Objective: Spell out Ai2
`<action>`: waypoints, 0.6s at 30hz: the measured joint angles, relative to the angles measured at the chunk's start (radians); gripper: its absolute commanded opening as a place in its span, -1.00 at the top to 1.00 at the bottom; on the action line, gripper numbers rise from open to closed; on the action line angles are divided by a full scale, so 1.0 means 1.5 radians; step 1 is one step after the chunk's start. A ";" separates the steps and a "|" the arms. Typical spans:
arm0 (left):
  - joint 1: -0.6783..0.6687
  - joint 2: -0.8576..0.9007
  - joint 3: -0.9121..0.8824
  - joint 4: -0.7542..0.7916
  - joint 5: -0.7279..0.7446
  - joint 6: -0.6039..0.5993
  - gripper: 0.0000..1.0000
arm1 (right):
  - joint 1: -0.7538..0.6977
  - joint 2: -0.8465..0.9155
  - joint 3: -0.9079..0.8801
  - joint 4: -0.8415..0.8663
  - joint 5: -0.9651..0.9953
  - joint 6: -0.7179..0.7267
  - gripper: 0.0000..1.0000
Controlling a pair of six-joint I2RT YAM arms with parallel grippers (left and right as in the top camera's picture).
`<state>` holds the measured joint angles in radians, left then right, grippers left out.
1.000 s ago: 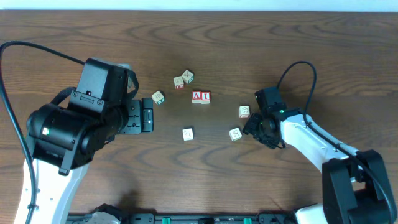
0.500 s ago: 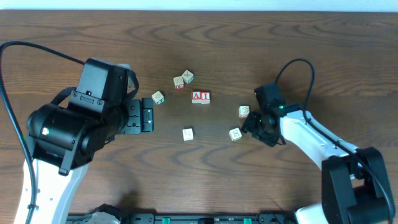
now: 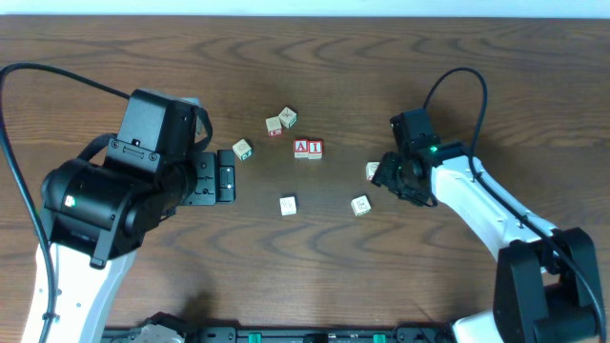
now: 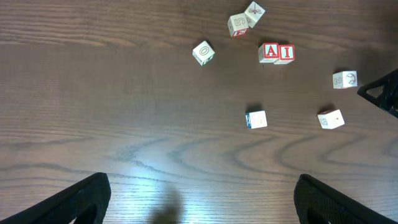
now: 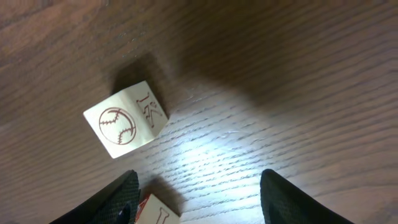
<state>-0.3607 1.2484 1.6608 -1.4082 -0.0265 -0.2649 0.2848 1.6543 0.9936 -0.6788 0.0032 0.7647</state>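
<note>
The red "A" block (image 3: 301, 147) and red "I" block (image 3: 315, 148) sit side by side at mid-table, also in the left wrist view (image 4: 269, 52) (image 4: 285, 53). The "2" block (image 3: 373, 171) lies to their right (image 4: 344, 79). My right gripper (image 3: 390, 177) is open, right beside it. In the right wrist view a block corner (image 5: 158, 216) rests against the left finger (image 5: 121, 196), ungripped; its mark is unreadable. My left gripper (image 3: 225, 181) is open and empty over bare wood (image 4: 205, 208).
A baseball-marked cube (image 5: 124, 124) lies just ahead of the right fingers (image 3: 360, 205). Other pale cubes: one with a green mark (image 3: 241, 149), two touching (image 3: 274, 125) (image 3: 288, 117), and one alone (image 3: 288, 205).
My right gripper has moved up from beside the lower pale cube to beside the "2" block. The blocks and the left arm have not moved.
</note>
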 measured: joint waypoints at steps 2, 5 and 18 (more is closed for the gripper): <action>0.000 0.000 0.000 0.000 0.000 0.000 -0.91 | 0.000 0.000 0.000 0.009 0.006 0.000 -0.24; 0.000 0.001 0.000 0.000 0.000 0.000 -0.91 | 0.000 0.000 0.000 0.020 0.011 0.000 -0.24; 0.000 0.001 0.000 0.000 0.000 0.000 -0.91 | 0.002 0.014 0.000 0.038 0.016 -0.003 -0.21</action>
<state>-0.3607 1.2495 1.6608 -1.4078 -0.0265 -0.2649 0.2871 1.6760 0.9936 -0.6220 0.0269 0.7609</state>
